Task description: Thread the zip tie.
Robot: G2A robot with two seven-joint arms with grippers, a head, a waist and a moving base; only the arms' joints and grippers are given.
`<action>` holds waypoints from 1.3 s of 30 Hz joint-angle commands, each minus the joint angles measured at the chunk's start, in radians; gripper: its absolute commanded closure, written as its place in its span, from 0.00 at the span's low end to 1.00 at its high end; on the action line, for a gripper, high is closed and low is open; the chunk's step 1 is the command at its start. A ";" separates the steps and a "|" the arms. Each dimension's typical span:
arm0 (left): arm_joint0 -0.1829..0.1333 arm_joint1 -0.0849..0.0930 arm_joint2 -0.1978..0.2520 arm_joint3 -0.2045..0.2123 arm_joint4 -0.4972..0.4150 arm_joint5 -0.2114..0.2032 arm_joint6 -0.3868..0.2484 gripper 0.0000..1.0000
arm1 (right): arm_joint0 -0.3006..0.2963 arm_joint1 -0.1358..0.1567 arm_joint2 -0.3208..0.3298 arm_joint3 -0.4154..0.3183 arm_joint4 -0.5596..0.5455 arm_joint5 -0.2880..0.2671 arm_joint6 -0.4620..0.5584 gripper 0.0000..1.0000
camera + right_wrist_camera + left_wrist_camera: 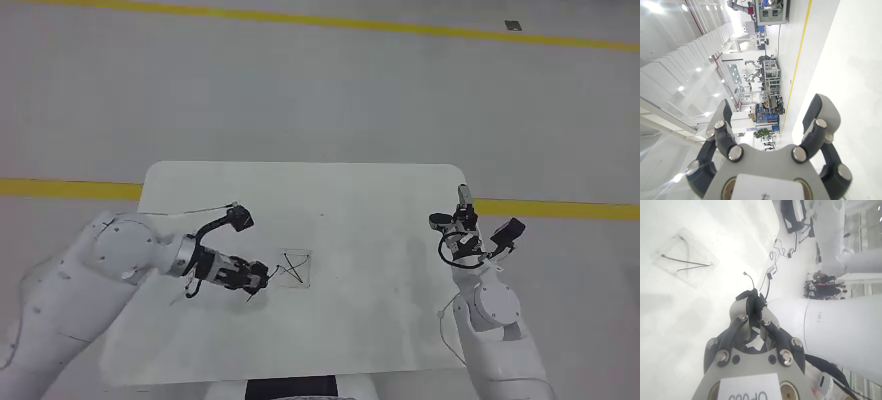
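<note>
Tabletop [380,210] is carrying spare ties [292,267]; left jaws are clenching a zip tie [751,281], head outward, likely for threading; right jaws are hanging released.

Bright ceiling lights [680,88] glare, washing the table [380,230] pale, shadows soft.

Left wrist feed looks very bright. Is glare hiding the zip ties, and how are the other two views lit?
Left wrist view: table washed out white, yet the loose zip ties on the clear sheet and the held zip tie in the left end effector stand out dark. Top view: even light, no glare. Right wrist view: ceiling lamps flare; the open right end effector is evenly lit.
</note>
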 commanded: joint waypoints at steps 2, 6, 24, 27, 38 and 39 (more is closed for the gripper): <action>-0.029 0.001 -0.003 0.071 -0.159 -0.011 -0.060 1.00 | 0.000 0.000 0.000 0.000 0.000 0.000 0.000 0.00; -0.041 0.010 0.022 0.109 -0.288 -0.011 -0.060 1.00 | 0.000 0.000 0.000 0.000 0.000 0.000 0.000 0.00; -0.081 0.049 0.052 0.177 -0.506 -0.011 -0.060 1.00 | 0.000 0.000 0.000 0.000 0.000 0.000 0.000 0.00; -0.081 0.049 0.052 0.177 -0.506 -0.011 -0.060 1.00 | 0.000 0.000 0.000 0.000 0.000 0.000 0.000 0.00; -0.081 0.049 0.052 0.177 -0.506 -0.011 -0.060 1.00 | 0.000 0.000 0.000 0.000 0.000 0.000 0.000 0.00; -0.081 0.049 0.052 0.177 -0.506 -0.011 -0.060 1.00 | 0.000 0.000 0.000 0.000 0.000 0.000 0.000 0.00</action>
